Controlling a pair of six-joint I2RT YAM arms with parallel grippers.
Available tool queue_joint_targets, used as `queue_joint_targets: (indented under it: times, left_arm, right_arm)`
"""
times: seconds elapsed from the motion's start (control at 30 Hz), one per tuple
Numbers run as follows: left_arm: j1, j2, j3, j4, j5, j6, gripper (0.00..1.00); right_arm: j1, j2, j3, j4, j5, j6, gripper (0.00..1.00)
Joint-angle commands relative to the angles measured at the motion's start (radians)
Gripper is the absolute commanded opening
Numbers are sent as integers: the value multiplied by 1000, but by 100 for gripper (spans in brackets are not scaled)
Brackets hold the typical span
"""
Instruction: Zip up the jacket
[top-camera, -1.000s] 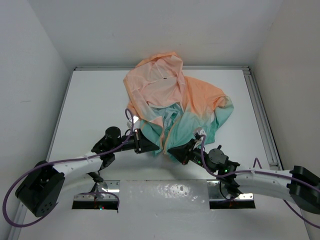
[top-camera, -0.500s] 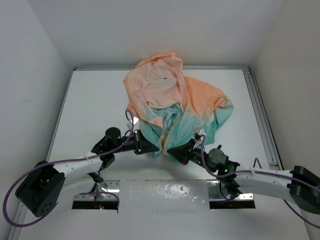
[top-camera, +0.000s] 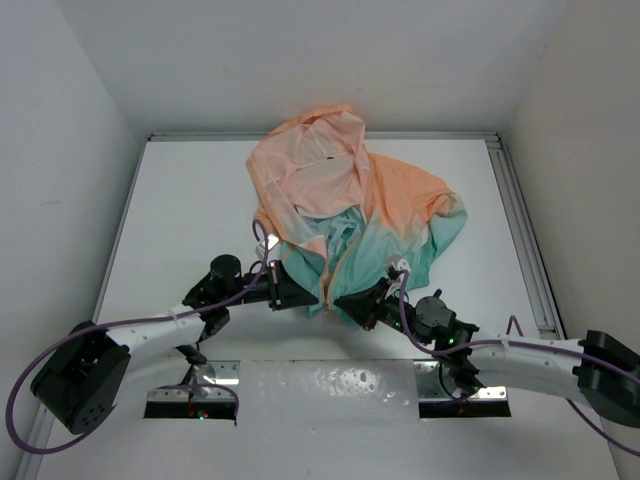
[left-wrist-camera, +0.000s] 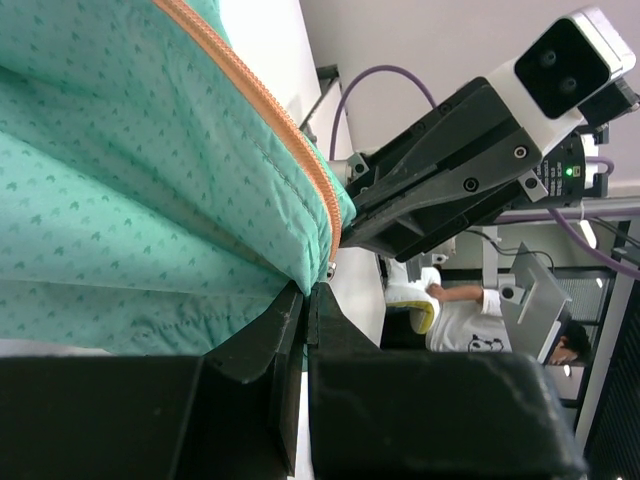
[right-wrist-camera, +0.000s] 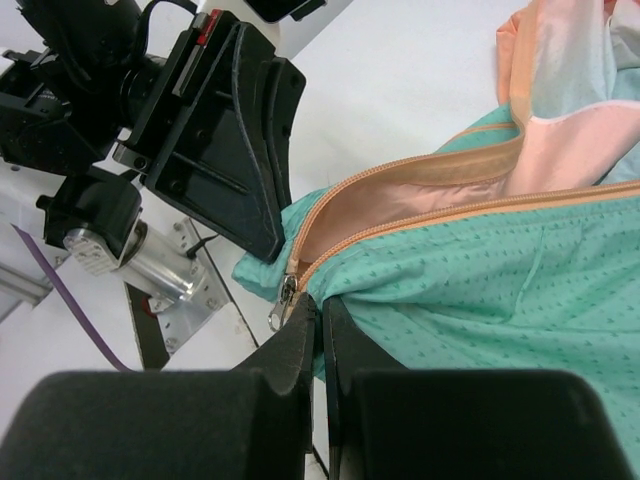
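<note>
The jacket (top-camera: 350, 205) lies crumpled on the white table, peach hood far, teal hem near. Its orange-trimmed zipper (right-wrist-camera: 420, 200) is open up the front; the metal slider (right-wrist-camera: 285, 295) with its pull hangs at the hem's bottom end. My left gripper (top-camera: 308, 298) is shut on the teal hem (left-wrist-camera: 150, 200) on the left side of the zipper. My right gripper (top-camera: 340, 300) is shut on the teal hem (right-wrist-camera: 480, 290) just right of the slider. The two grippers face each other, nearly touching.
A metal rail (top-camera: 520, 220) runs along the table's right edge. White walls close in the left, right and far sides. A purple cable (top-camera: 262, 235) loops over my left wrist beside the jacket.
The hem's bottom corner has shifted slightly nearer between the two grippers. Both arms have barely moved.
</note>
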Motion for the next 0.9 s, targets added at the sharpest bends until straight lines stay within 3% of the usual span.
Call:
queue_joint_targets:
  times: [0.0,0.43,0.87]
  left_arm:
    - [12,-14,12,30,37,16,0]
    - [9,-39,16,-18,37,29,0]
    - [9,-76,42,-188,-49,127,0]
  right_arm:
    - [1,-3,48,60,-7,-23,0]
    - [3,36,68,86,14,-51,0]
    - [3,62,109,49,48,-12,0]
